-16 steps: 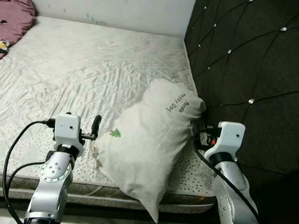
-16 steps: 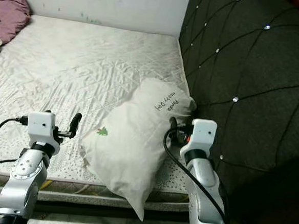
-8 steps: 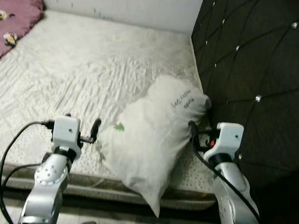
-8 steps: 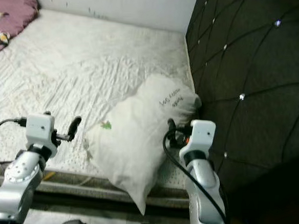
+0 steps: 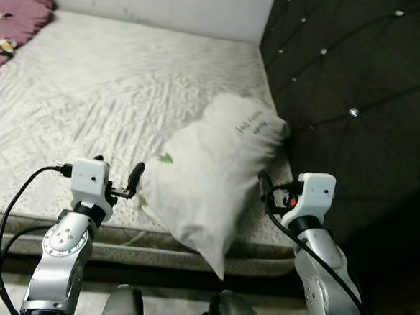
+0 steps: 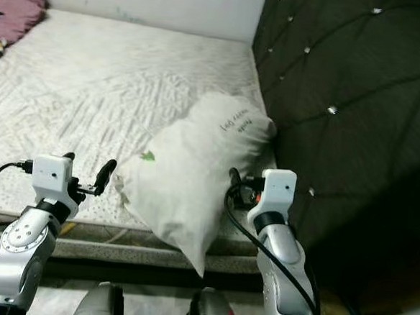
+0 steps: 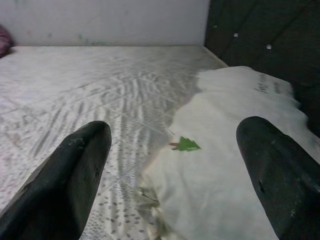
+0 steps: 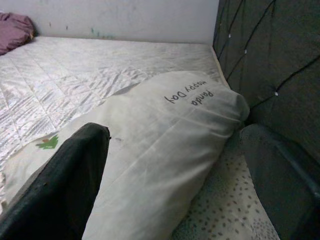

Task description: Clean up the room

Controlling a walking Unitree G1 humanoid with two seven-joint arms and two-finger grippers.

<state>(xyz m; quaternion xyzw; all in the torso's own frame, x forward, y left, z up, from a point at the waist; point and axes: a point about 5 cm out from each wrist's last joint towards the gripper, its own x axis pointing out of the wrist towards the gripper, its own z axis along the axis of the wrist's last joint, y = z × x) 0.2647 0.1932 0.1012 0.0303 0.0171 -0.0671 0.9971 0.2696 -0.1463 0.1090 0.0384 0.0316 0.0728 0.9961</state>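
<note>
Two end effectors flank the pillow: the left end effector (image 5: 134, 172) sits lower left of centre with its fingers spread wide, holding nothing, just beside the pillow's (image 5: 212, 179) near corner, and the right end effector (image 5: 264, 183) sits lower right, likewise spread and empty, close against the pillow's other side. Compared with a second ago, both arms hold the same pose while the whole view has pulled back and down, and the robot's legs now show at the bottom edge, so I judge it has shifted its stance, not yet gripped. The pillow lies slanted over the mattress (image 5: 106, 100) edge at centre, its corner hanging off. A dark tufted headboard (image 5: 352, 88) fills the right; a maroon blanket (image 5: 10, 21) sits upper left.
</note>
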